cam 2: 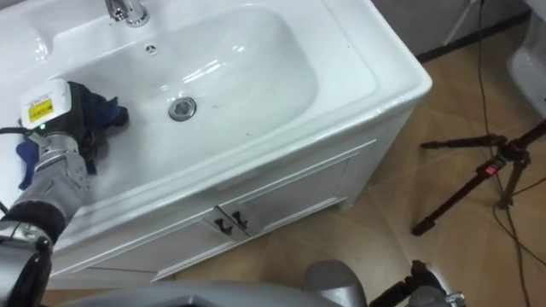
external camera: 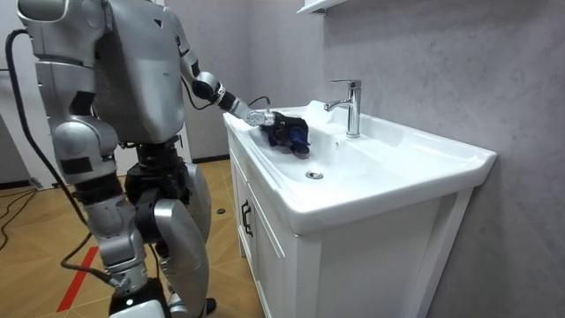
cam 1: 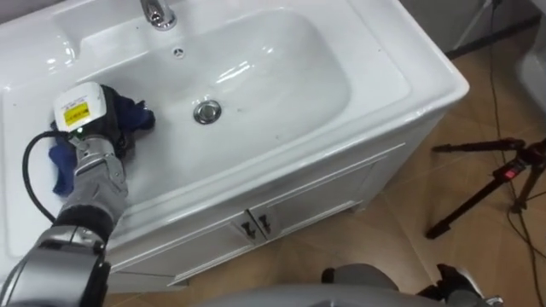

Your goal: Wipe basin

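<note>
A white basin (cam 1: 281, 77) is set in a white vanity top, with a chrome drain (cam 1: 206, 111) at its middle and a chrome faucet (cam 1: 158, 13) at the back. My left hand (cam 1: 107, 128) rests on the basin's left slope, fingers curled into a dark blue cloth (cam 1: 135, 113). Part of the cloth bunches toward the drain and part trails back under my wrist. In the room view I stand at the vanity's front with my left arm stretched out, the left hand (external camera: 265, 117) pressing the cloth (external camera: 291, 134) against the basin wall left of the faucet (external camera: 351, 106).
Below the basin are white cabinet doors with two small dark handles (cam 1: 256, 226). A black tripod (cam 1: 503, 175) stands on the wooden floor to the right of the vanity. A grey wall runs behind the faucet.
</note>
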{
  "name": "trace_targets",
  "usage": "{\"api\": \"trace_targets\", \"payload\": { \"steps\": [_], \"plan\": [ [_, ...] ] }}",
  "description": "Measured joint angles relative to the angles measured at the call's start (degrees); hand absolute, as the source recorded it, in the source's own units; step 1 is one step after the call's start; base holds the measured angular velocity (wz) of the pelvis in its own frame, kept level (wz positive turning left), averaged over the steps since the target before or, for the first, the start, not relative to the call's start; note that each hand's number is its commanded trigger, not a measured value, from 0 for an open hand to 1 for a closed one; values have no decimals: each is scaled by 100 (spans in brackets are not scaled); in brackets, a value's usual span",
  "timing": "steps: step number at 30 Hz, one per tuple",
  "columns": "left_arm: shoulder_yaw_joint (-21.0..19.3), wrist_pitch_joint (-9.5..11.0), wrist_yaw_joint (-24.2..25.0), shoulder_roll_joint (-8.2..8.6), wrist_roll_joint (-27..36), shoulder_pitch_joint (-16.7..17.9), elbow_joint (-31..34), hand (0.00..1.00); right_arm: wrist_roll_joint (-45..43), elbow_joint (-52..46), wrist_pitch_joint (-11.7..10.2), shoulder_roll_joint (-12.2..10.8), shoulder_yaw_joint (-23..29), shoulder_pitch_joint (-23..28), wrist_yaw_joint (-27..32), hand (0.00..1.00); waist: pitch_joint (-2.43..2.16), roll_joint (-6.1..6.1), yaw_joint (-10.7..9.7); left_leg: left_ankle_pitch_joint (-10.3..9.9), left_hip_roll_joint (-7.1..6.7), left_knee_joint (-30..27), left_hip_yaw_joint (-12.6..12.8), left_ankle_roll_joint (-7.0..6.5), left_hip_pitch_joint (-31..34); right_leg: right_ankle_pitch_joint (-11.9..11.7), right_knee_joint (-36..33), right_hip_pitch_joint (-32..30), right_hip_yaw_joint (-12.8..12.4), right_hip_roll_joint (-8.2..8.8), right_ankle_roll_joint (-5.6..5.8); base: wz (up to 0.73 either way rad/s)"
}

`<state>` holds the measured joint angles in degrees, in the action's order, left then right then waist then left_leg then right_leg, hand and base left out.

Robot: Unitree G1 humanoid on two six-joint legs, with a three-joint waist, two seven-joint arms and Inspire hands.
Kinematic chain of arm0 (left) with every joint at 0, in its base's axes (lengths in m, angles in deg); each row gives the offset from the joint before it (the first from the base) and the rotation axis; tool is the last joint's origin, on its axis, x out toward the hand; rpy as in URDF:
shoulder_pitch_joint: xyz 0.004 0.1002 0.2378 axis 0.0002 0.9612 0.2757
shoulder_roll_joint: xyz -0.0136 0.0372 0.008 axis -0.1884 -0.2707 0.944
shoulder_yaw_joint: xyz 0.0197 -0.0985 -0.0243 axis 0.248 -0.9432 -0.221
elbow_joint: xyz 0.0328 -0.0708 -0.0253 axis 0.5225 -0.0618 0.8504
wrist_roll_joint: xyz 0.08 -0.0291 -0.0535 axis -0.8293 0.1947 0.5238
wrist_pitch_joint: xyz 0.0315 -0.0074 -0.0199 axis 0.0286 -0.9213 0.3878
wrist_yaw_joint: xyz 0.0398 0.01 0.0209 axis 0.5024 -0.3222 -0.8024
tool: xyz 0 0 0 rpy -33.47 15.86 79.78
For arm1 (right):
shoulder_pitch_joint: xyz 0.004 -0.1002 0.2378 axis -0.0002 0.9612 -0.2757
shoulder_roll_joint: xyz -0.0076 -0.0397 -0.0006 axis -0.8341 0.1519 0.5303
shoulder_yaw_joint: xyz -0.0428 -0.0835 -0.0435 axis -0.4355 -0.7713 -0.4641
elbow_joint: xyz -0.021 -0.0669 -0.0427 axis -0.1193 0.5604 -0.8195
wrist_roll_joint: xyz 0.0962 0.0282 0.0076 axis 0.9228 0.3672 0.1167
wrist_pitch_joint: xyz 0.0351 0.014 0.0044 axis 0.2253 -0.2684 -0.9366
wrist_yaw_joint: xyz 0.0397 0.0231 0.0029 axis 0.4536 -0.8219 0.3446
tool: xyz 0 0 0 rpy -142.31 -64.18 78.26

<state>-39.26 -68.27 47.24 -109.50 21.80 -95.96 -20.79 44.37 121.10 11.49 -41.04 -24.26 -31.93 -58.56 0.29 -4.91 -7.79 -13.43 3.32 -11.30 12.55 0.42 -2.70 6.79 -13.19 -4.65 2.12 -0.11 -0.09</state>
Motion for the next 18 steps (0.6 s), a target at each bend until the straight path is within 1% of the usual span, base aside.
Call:
{"api": "trace_targets", "payload": {
  "steps": [1,2,5,11,14,18],
  "plan": [
    [-6,0,0,0,0,24,121,100,-3,-16,-1,0,17,0,0,0,0,0,22,0,0,2,-9,0,-6,-1,34,20,11,1,2,11],
    [-20,4,-1,0,1,108,382,100,-2,-48,-9,-6,89,4,1,0,0,-1,38,1,0,5,-26,0,-26,-3,67,56,35,4,4,8],
    [-22,37,-3,0,6,316,802,100,-5,-165,-41,-6,235,12,26,0,-4,-4,48,1,3,48,-53,0,-133,0,166,205,82,1,8,6],
    [-31,32,-12,1,5,619,1522,100,5,-205,-46,-5,416,27,24,0,-4,-3,56,1,5,65,-110,0,-216,1,245,334,141,0,9,5],
    [-32,38,-11,1,3,686,1827,100,12,-194,7,-7,435,39,-5,0,-5,-2,46,1,2,61,-132,0,-214,0,251,345,151,2,9,3],
    [-32,34,-12,1,-2,690,2029,100,17,-142,19,-7,492,139,-8,0,-4,-6,34,1,-3,94,-160,1,-381,24,262,511,158,-1,23,5]
  ]
}}
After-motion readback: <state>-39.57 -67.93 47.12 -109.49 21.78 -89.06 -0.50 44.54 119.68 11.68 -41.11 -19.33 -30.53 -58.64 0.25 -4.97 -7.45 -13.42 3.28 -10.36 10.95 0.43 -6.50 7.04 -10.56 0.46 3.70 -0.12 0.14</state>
